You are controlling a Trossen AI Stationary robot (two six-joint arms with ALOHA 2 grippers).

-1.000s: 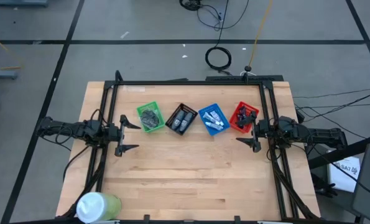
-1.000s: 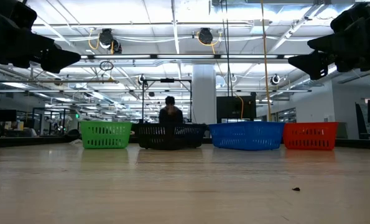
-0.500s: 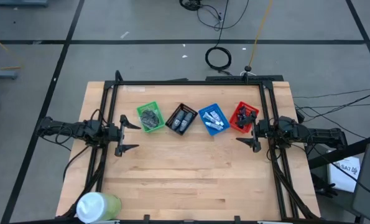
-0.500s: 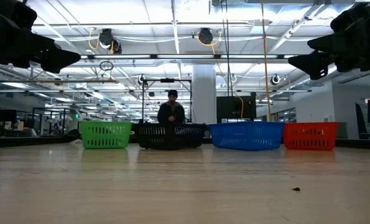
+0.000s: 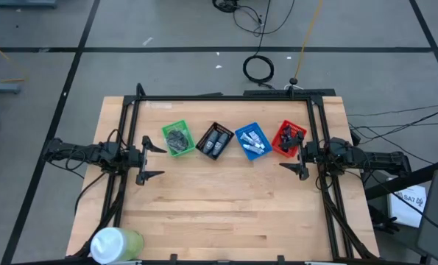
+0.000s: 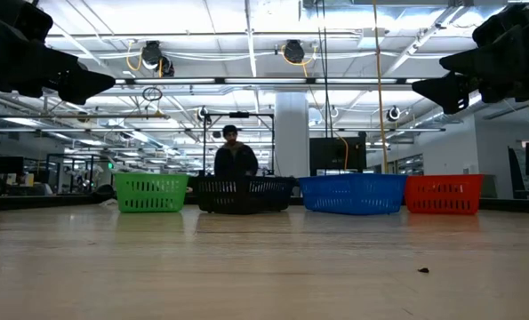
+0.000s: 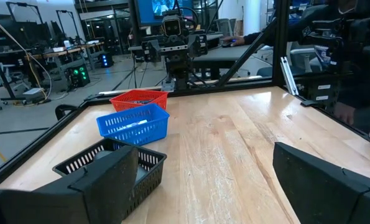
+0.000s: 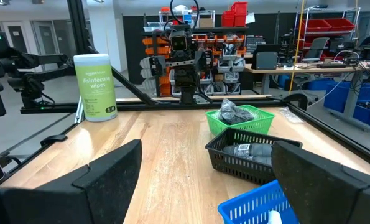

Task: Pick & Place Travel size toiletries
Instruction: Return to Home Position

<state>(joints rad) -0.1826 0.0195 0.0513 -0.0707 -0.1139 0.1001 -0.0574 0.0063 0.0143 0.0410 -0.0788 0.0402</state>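
Four small baskets stand in a row across the far half of the table. The green basket point(image 5: 177, 138) holds dark grey bundles point(image 8: 233, 112), the black basket point(image 5: 214, 140) grey oval bottles point(image 8: 244, 149), the blue basket point(image 5: 252, 141) white tubes, and the red basket point(image 5: 288, 139) dark blue-purple pieces. My left gripper point(image 5: 162, 161) hovers open at the table's left side, level, just left of the green basket. At the right side my right gripper point(image 5: 291, 155) hovers open beside the red basket. Nothing lies between the fingers of either one.
A large white-and-green wipes cylinder point(image 5: 114, 244) stands at the near left corner. A black frame point(image 5: 226, 97) runs around the table's edges. Bare wood point(image 5: 219, 199) fills the near half. A person point(image 6: 235, 156) stands in the room beyond the far edge.
Both arms and all baskets have kept still. The person beyond the table has stepped a little toward the left in the low view.
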